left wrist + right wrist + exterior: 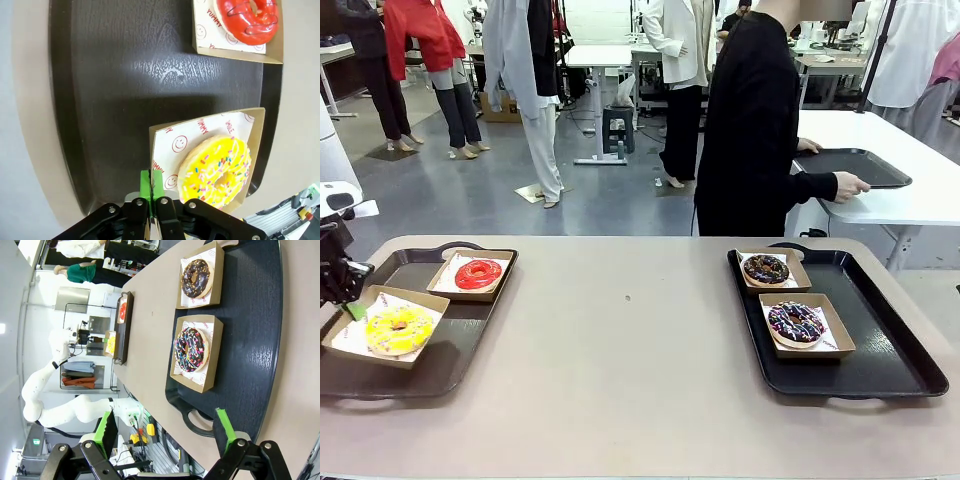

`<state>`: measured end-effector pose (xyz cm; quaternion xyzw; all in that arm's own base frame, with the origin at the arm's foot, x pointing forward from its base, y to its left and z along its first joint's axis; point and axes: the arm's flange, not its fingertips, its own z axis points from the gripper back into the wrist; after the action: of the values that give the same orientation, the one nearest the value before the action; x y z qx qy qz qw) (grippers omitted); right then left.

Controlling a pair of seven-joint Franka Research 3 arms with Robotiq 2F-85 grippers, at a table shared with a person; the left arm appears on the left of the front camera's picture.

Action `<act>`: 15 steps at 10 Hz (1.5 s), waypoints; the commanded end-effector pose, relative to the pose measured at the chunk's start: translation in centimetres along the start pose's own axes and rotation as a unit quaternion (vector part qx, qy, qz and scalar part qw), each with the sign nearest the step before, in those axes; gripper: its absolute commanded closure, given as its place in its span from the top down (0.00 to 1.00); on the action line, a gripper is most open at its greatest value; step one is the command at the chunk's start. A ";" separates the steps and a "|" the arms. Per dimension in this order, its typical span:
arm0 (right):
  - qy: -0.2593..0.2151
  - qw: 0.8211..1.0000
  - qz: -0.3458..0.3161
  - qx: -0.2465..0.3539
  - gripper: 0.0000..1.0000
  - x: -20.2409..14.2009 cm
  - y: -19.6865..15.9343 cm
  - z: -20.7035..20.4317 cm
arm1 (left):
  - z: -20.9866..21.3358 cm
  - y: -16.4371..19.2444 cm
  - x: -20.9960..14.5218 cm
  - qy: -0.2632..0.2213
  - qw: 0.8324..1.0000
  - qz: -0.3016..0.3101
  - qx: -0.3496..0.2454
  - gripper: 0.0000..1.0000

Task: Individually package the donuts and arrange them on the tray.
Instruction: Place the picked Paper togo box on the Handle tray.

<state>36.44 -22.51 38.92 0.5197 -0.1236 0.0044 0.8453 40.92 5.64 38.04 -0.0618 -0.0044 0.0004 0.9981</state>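
Left wrist view, L tool point(154, 187) pinched on yellow donut's carton point(162, 137) edge, R tool point(167, 427) wide open, empty.

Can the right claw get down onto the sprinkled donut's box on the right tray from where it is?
Probably yes. The right claw is open, hanging just off the tray's near handle, and nothing lies between it and the sprinkled donut's box.

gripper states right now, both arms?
Left gripper: shut on the edge of the yellow donut's paper tray.
Right gripper: open, holding nothing, off to the side of the right black tray.
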 end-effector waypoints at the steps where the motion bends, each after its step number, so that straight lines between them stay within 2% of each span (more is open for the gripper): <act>1: 0.001 1.000 -0.002 -0.002 1.00 -0.5 0.2 -0.1 | -1.2 0.6 0.3 -0.010 1.000 -0.003 -0.019 0.01; 5: 0.001 1.000 -0.002 -0.002 1.00 -0.5 0.2 -0.1 | -1.8 1.4 0.3 0.004 1.000 0.013 -0.012 0.01; 8: 0.001 1.000 -0.002 -0.002 1.00 -0.5 0.2 -0.1 | -2.3 1.0 0.4 0.013 1.000 0.009 -0.016 0.88; 9: 0.001 1.000 -0.002 -0.002 1.00 -0.5 0.2 -0.1 | -2.2 1.0 0.4 0.014 1.000 0.010 -0.011 1.00; 11: 0.001 1.000 -0.002 -0.002 1.00 -0.5 0.2 -0.1 | -2.2 1.1 0.3 0.018 1.000 0.012 0.000 1.00; 12: 0.001 1.000 -0.002 -0.002 1.00 -0.5 0.2 -0.1 | -2.1 1.1 0.2 0.020 1.000 0.010 0.003 0.92; 13: 0.001 1.000 -0.002 -0.002 1.00 -0.5 0.2 -0.1 | -1.6 1.0 0.0 0.022 1.000 0.008 0.001 0.62; 14: 0.001 1.000 -0.002 -0.002 1.00 -0.5 0.2 -0.1 | -0.7 0.8 -0.4 0.018 1.000 0.002 -0.006 1.00; 15: 0.001 1.000 -0.002 -0.002 1.00 -0.5 0.2 -0.1 | 0.6 0.6 -0.9 0.018 0.999 -0.008 -0.031 0.82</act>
<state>36.44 -22.51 38.92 0.5197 -0.1235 0.0044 0.8453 40.80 6.04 36.86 -0.0740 0.0117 0.0071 0.9972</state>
